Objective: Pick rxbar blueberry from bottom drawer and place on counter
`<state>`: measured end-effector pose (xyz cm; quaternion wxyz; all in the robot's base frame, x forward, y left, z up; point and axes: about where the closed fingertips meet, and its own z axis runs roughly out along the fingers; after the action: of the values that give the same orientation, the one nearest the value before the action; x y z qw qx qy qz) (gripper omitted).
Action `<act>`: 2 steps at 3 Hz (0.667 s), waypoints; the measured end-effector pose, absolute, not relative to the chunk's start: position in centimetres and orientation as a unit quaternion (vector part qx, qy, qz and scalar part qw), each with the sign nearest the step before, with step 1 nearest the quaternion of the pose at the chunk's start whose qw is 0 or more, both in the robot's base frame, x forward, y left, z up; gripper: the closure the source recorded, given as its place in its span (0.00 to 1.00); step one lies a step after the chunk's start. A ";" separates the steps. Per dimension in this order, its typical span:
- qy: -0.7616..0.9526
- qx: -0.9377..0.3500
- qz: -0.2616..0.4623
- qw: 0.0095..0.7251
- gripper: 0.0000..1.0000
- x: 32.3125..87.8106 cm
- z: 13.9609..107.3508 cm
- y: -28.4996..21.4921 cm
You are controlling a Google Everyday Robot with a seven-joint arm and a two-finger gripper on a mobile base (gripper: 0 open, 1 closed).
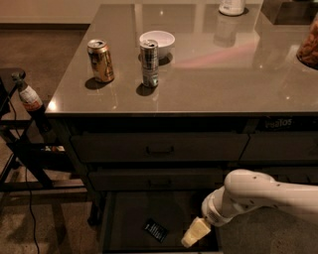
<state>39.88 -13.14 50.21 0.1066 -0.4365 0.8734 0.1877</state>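
Note:
The rxbar blueberry [156, 230] is a small dark wrapper with pale print lying flat on the floor of the open bottom drawer [129, 213]. My gripper [195, 233] hangs at the end of the white arm [258, 193] over the right part of the drawer, to the right of the bar and apart from it. It holds nothing that I can see. The counter [218, 74] is the glossy grey-brown slab above the dark drawer fronts.
On the counter stand a gold can [101, 60], a silver can [149, 63] and a white bowl [157, 42]. A white container [232, 6] sits at the far edge. Two shut handled drawers [160, 148] are above the open one. A black stand with a bottle [30, 99] is left.

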 end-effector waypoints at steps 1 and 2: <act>0.875 -0.420 0.211 0.112 0.00 40.1 45.9 -11.9; 0.875 -0.420 0.211 0.112 0.00 40.1 45.9 -11.9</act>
<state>40.08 -11.88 45.90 0.1117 -0.4204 0.8754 0.2108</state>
